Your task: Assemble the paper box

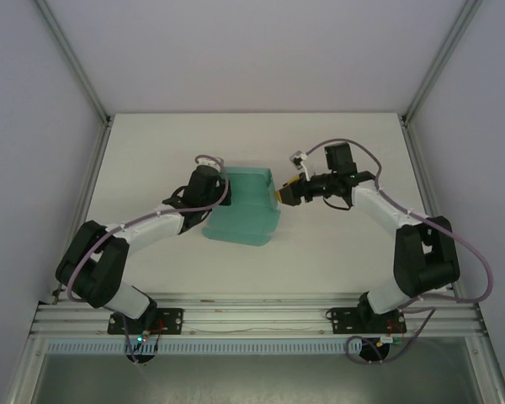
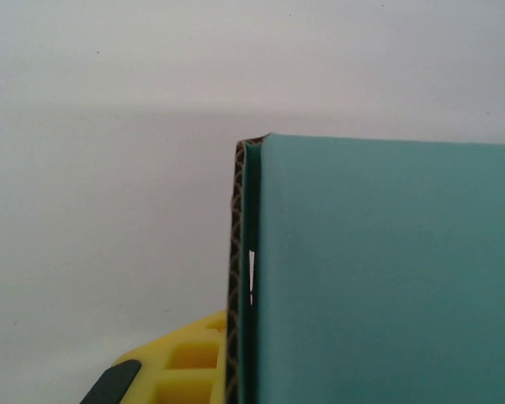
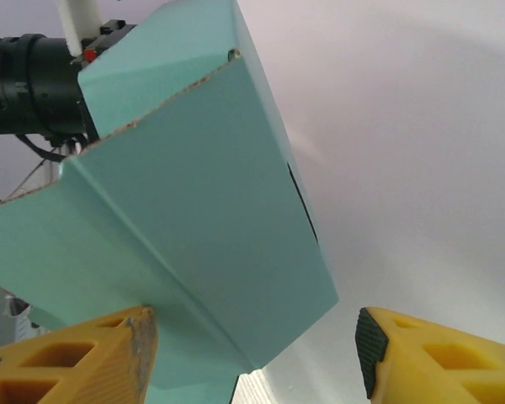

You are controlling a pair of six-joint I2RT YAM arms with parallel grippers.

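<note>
Right claw (image 1: 279, 194) (jaws apart) sits beside paper box (image 1: 244, 212).

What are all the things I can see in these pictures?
paper box: one, teal-green, middle of the table between the arms
table: one, white, under everything
rail: one, silver, near edge, carrying both arm bases
cables: two, greyish-purple, one looping along each arm
left arm: one, white and black, reaching the box's left side
right arm: one, white and black, reaching its right side
left fingers: one showing, yellow, against the box's cut edge
right fingers: two, yellow, spread apart around a box corner
</note>
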